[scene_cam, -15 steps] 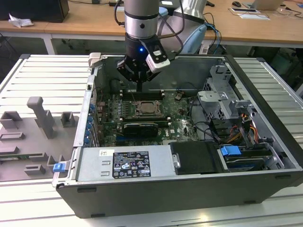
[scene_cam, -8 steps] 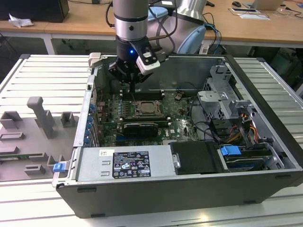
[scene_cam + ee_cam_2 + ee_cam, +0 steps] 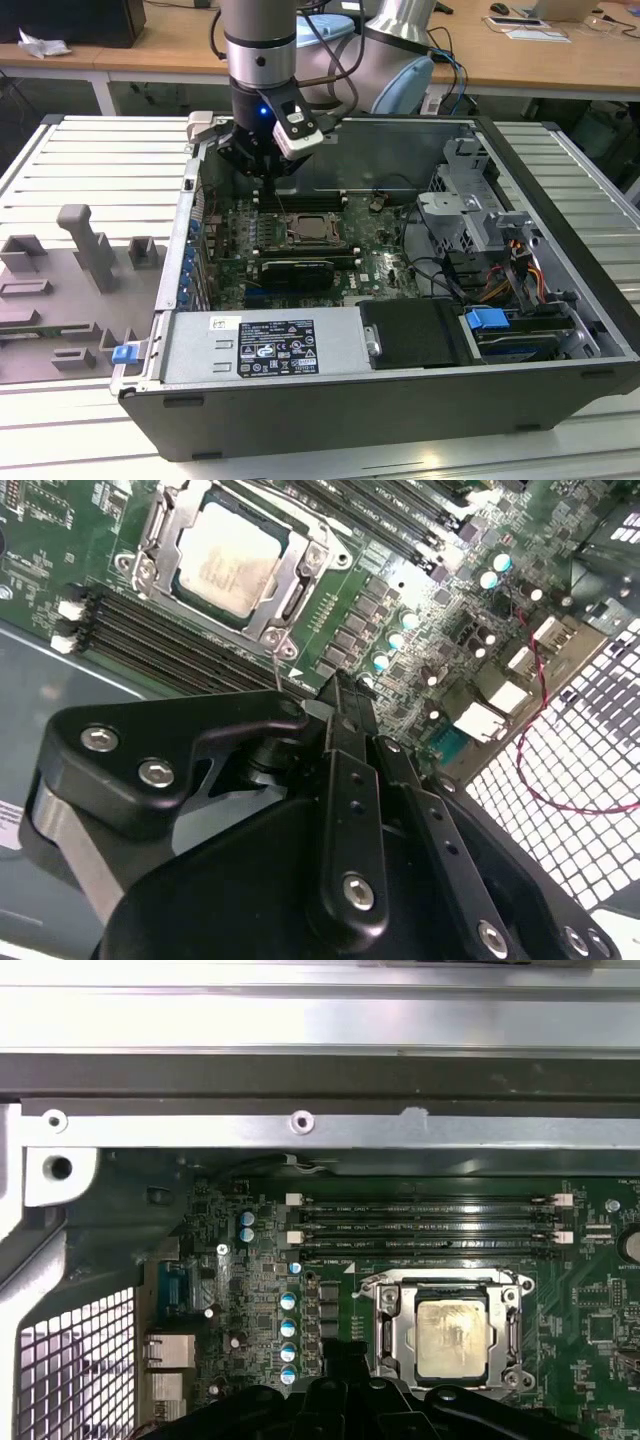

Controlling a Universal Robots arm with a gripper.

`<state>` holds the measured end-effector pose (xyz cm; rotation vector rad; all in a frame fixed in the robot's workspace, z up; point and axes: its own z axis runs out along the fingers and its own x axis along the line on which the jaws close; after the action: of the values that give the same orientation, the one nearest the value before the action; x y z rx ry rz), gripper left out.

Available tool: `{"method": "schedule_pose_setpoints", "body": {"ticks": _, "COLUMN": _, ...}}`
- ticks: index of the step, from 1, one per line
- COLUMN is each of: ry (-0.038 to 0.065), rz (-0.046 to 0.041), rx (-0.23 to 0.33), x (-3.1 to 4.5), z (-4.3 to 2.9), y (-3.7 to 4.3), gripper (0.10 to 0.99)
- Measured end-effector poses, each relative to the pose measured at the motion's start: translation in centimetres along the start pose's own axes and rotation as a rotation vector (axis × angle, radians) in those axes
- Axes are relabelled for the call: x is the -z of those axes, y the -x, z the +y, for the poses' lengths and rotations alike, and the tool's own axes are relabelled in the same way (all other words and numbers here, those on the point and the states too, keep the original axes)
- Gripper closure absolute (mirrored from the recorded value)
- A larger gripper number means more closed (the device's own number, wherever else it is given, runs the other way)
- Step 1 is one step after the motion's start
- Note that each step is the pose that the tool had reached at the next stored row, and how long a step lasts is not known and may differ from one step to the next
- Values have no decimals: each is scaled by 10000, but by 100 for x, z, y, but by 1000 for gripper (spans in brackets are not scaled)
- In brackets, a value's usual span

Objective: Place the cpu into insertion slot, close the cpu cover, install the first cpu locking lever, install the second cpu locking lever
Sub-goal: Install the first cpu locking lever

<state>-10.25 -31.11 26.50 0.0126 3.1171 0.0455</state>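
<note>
cpu (image 3: 225, 565) seated, cpu cover (image 3: 298, 580) looks down. End effector (image 3: 335, 687) pressed together, tip beside thin locking lever (image 3: 277, 665). Best: push lever steadily, clear of board.

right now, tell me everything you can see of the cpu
The cpu is a small flat square with a pale silver-beige metallic top. It lies level in the insertion slot, showing through the window of the silvery cpu cover that frames it. The gripper is apart from it.

The claw (image 3: 347, 1352) hides one cpu cover (image 3: 392, 1332) edge; second wrist view crops another.
</note>
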Motion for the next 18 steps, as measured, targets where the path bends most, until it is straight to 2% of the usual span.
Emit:
{"method": "schedule_pose_setpoints", "body": {"ticks": 10, "ry": 4, "rz": 2, "rx": 116, "x": -48, "z": 117, "y": -42, "gripper": 980}}
{"method": "schedule_pose_setpoints", "body": {"ticks": 14, "ry": 5, "rz": 3, "rx": 149, "x": -67, "z": 200, "y": -52, "gripper": 980}}
{"method": "schedule_pose_setpoints", "body": {"ticks": 18, "ry": 5, "rz": 5, "rx": 149, "x": -73, "z": 234, "y": -4, "gripper": 980}}
